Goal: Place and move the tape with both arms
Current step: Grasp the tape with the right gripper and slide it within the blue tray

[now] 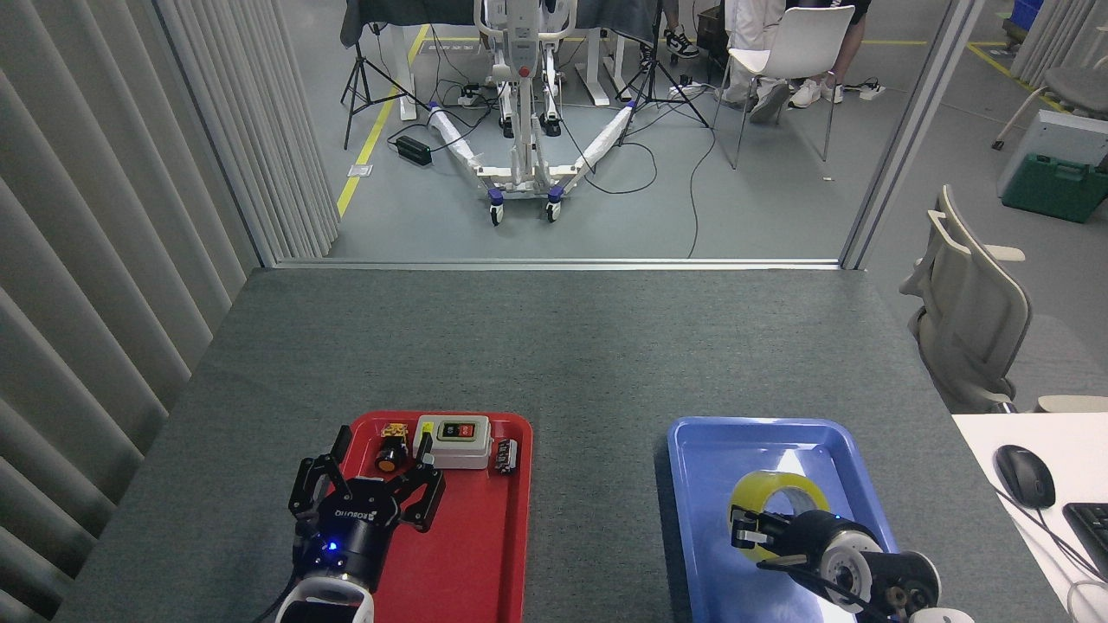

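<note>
Your right gripper (751, 529) pinches the translucent yellow tape roll (773, 500) low inside the blue plastic tray (692, 484). Your left gripper (370, 484) hangs spread, the grey switch box (452, 439) just beyond it.

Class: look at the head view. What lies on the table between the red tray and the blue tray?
Nothing: the head view shows only bare grey table between the red tray and the blue tray.

Table top (554, 346) looks like matt grey felt, kinda rough. Red tray (467, 554) and blue tray (692, 519) at 3 o'clock of it are smooth glossy plastic. Tape (775, 500) is shiny translucent yellow film.
</note>
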